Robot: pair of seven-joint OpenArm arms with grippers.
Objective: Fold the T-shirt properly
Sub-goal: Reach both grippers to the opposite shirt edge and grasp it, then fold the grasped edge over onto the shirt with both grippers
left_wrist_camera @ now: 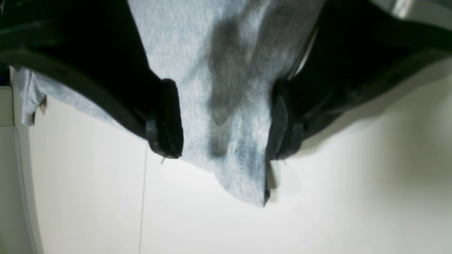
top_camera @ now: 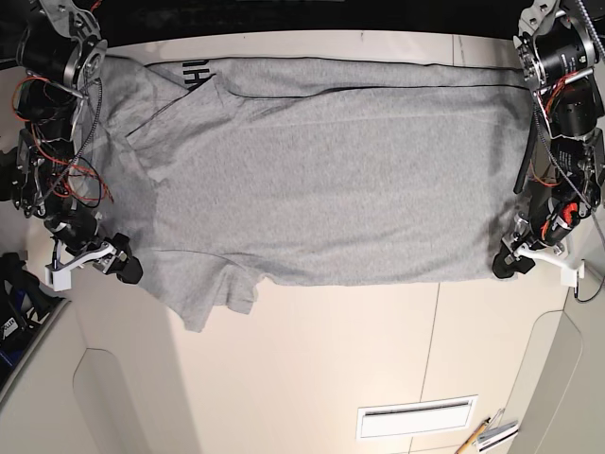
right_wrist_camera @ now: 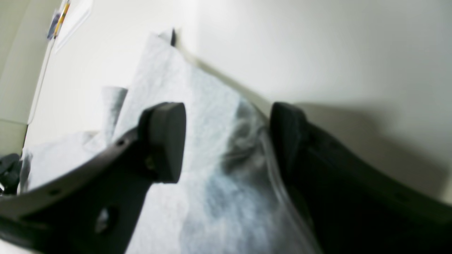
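- The T-shirt lies spread across the far half of the white table, plain grey side up, long axis running left to right in the base view.
- A strip of black block lettering shows at the far edge, where the fabric is turned over near the collar end.
- One short sleeve juts toward the near side at the base view's left; the other sleeve lies folded over at the far left.
- The left hand sits at the shirt's near corner on the base view's right. In the left wrist view, this hand has a corner of grey cloth between its two black fingers, the corner tip hanging past them. The jaws stand apart with the cloth bunched between, so the hand is open around the fabric, not holding it.
- The right hand sits at the shirt's near edge on the base view's left, beside the sleeve. In the right wrist view, this hand straddles a ridge of cloth, its pads set fairly wide on either side of it.
- Whether the right hand truly pinches the cloth, I cannot tell.
- A white slotted panel and a pencil lie at the near edge of the table, well apart from the shirt.
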